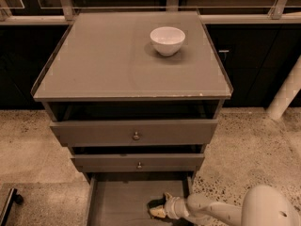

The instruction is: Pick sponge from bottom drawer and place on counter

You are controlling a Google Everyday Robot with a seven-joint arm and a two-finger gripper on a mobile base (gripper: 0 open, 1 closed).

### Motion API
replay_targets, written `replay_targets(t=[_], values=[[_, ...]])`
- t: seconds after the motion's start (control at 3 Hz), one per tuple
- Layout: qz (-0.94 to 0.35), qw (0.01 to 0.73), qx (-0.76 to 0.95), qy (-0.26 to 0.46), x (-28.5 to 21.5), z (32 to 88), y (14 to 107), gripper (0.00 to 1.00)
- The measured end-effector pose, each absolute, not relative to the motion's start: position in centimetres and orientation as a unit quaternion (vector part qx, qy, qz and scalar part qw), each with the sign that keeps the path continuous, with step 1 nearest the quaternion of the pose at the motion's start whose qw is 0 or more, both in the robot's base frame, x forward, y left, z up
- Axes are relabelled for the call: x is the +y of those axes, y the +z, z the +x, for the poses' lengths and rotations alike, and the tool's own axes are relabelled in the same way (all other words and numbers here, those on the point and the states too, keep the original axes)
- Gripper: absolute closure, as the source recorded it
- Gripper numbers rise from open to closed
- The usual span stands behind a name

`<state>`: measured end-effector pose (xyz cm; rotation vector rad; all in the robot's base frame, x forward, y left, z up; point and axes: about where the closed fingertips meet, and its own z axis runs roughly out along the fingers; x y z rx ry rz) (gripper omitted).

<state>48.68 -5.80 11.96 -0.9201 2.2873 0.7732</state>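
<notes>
The bottom drawer [117, 204] is pulled out at the foot of the cabinet. On the right of its floor lies the sponge [156, 209], a small dark pad. My gripper [162, 206] reaches in low from the right on a white arm and sits right at the sponge, touching or partly covering it. The counter [117, 65] is the flat grey-brown top above the drawers.
A white bowl [167, 40] stands at the back right of the counter. Two wider drawers with round knobs [136, 136] sit slightly open above the bottom drawer. Speckled stone floor surrounds the cabinet. A white post [284, 95] leans at the right.
</notes>
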Motion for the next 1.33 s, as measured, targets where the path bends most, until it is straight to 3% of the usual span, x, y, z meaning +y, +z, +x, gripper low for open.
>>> replay_targets(t=[0.33,1.33], values=[[-0.342,0.275,0.851,0.288,-5.8,48.7,12.0,1.00],[-0.375,0.298,0.806,0.347,-7.5,49.7,16.4,1.00]])
